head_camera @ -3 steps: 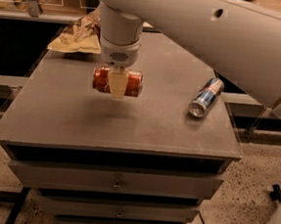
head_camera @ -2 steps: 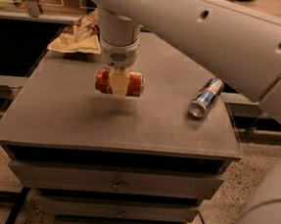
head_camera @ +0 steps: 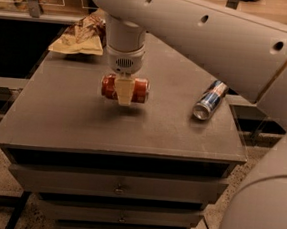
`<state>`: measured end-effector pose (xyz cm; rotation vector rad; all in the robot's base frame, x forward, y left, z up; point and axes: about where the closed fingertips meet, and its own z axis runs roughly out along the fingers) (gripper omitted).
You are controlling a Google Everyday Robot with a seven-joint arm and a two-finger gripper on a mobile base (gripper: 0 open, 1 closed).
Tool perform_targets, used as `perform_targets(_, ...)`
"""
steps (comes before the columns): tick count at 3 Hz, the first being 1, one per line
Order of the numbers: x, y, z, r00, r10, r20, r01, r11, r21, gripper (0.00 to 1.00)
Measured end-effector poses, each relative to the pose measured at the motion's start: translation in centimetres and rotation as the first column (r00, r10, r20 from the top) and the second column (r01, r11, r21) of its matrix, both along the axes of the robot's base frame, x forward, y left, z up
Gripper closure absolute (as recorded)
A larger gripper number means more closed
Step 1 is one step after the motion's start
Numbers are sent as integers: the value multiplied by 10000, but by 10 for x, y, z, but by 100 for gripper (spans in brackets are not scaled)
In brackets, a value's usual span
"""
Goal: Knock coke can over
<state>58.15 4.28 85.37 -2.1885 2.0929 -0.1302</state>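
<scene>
The coke can (head_camera: 140,89), red with white lettering, hangs on its side just above the middle of the grey cabinet top (head_camera: 72,120). My gripper (head_camera: 124,96) points straight down over it from the white arm (head_camera: 200,36). One pale finger (head_camera: 124,89) crosses the front of the can's middle and the other is hidden behind it, so the jaws straddle the can and are opening around it. The can's two ends stick out left and right of the finger. A shadow lies on the top just below it.
A slim blue-and-silver can (head_camera: 209,99) lies on its side at the right of the top. A crumpled snack bag (head_camera: 80,35) sits at the back left corner. Drawers (head_camera: 119,187) run below the front edge. The big arm spans the upper right.
The gripper and the coke can have shifted together slightly right and toward the front edge. The blue can and the bag have not moved.
</scene>
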Motion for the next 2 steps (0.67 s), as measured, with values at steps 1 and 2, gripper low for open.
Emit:
perform_targets(1,0,1,1,10000,7,37,-7,10000,24,0)
perform_targets(2,0,1,1,10000,7,38,-7,10000,25,0)
